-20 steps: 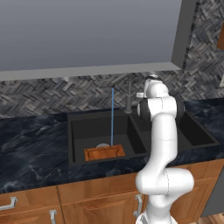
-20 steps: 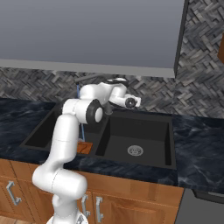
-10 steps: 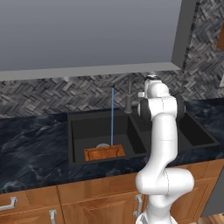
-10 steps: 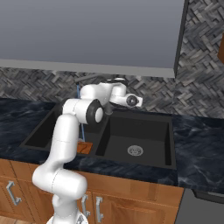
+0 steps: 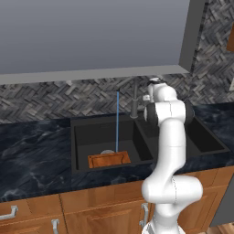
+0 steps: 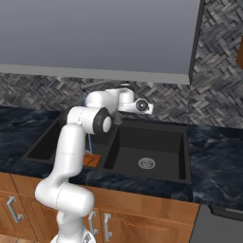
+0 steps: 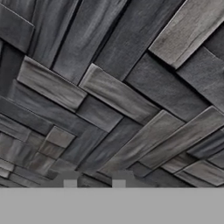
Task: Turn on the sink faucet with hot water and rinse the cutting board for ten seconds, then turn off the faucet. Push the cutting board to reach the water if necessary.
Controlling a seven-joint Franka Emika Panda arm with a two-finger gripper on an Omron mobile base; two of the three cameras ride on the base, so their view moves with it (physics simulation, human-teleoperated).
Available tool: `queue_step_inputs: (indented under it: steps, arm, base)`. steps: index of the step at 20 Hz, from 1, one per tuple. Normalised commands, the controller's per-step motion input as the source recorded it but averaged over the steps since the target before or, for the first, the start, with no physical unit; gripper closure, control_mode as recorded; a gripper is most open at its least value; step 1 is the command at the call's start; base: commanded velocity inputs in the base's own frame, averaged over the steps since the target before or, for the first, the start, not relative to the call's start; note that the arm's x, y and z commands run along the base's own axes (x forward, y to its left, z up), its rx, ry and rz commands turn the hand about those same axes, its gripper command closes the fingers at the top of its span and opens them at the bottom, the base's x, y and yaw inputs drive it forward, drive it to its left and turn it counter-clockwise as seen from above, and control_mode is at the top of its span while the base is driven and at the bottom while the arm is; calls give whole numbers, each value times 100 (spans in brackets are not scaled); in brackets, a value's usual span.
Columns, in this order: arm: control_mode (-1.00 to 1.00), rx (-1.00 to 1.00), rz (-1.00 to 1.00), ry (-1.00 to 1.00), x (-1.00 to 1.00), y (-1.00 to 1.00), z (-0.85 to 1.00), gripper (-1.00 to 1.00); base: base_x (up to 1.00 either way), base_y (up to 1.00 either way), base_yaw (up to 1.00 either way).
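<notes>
Left base view: water fell at the cutting board's 12 o'clock edge, left sink basin. Right base view: hand by faucet. Hand view: pincer tips narrow, empty, facing backsplash. Risk: missed handle keeps water running.

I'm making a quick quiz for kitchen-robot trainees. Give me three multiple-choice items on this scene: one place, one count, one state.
1. Where does the cutting board lie?
A. left basin of the sink
B. countertop
C. right basin

2. How many basins does the sink have?
A. one
B. two
C. three

3. What is the faucet doing?
A. off
B. dripping onto the counter
C. running

A: the board rests on the left basin's floor.
B: a divider splits two basins.
C: the water falls as a thin blue stream at the board's back edge.
</notes>
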Motion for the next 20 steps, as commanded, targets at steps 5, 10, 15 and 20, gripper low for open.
queue_step_inputs:
  steps: [5, 10, 15, 20]
  arm:
    - [-100, 0, 0, 2, -20, -2, 5, 100]
    - [-100, 0, 0, 0, -26, -12, 11, 100]
    - [-100, 0, 0, 0, -30, -22, 12, 100]
    - [-100, 0, 0, 0, -29, -33, 18, 100]
  base:
    - [0, 0, 0]
    - [0, 0, 0]
    - [0, 0, 0]
    - [0, 0, 0]
